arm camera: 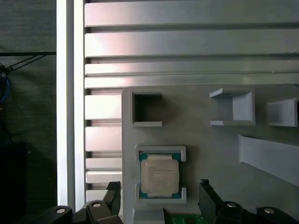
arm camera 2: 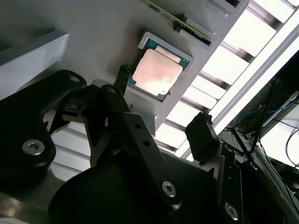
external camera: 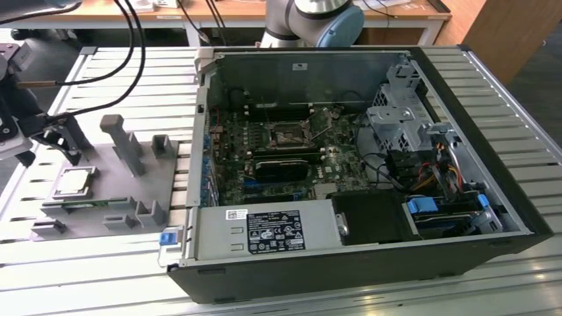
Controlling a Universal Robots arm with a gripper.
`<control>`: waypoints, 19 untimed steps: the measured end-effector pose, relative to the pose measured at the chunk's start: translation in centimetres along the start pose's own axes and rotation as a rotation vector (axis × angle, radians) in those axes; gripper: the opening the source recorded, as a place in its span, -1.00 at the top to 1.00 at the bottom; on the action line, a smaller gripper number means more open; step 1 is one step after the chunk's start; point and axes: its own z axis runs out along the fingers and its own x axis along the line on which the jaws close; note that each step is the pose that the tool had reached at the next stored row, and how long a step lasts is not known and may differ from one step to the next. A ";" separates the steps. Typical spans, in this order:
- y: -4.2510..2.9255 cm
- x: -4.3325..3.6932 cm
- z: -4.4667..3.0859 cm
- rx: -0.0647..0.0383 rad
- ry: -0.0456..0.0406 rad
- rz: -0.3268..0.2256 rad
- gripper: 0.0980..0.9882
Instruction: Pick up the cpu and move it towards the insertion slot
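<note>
The cpu (external camera: 75,182) is a small square chip with a silvery top, lying flat in a shallow grey holder on the fixture plate (external camera: 131,191) at the exterior view's left. Both wrist views look down on the cpu (arm camera 2: 156,71) (arm camera: 160,175). My gripper (external camera: 51,141) hangs just above that plate, open, with nothing between its fingers. In both wrist views one black fingertip (arm camera: 113,191) and the other (arm camera: 205,189) stand either side of the chip, apart from it. The insertion slot (external camera: 287,136) is the dark square socket on the green board inside the open computer case.
Grey posts and blocks (external camera: 117,141) rise from the fixture plate, and a green memory stick (external camera: 83,204) lies at its near edge. The grey case wall (external camera: 200,131) stands between plate and socket. A drive cage with cables (external camera: 412,131) and a power supply (external camera: 263,232) crowd the case.
</note>
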 end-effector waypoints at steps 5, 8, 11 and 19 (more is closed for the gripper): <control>-0.02 -0.01 0.56 0.000 0.0000 0.000 -0.49; -0.03 -0.01 0.82 0.000 0.0000 -0.002 -0.49; -0.05 -0.02 1.11 0.000 0.0002 -0.005 -0.49; -0.13 -0.04 2.16 0.000 0.0000 -0.015 -0.49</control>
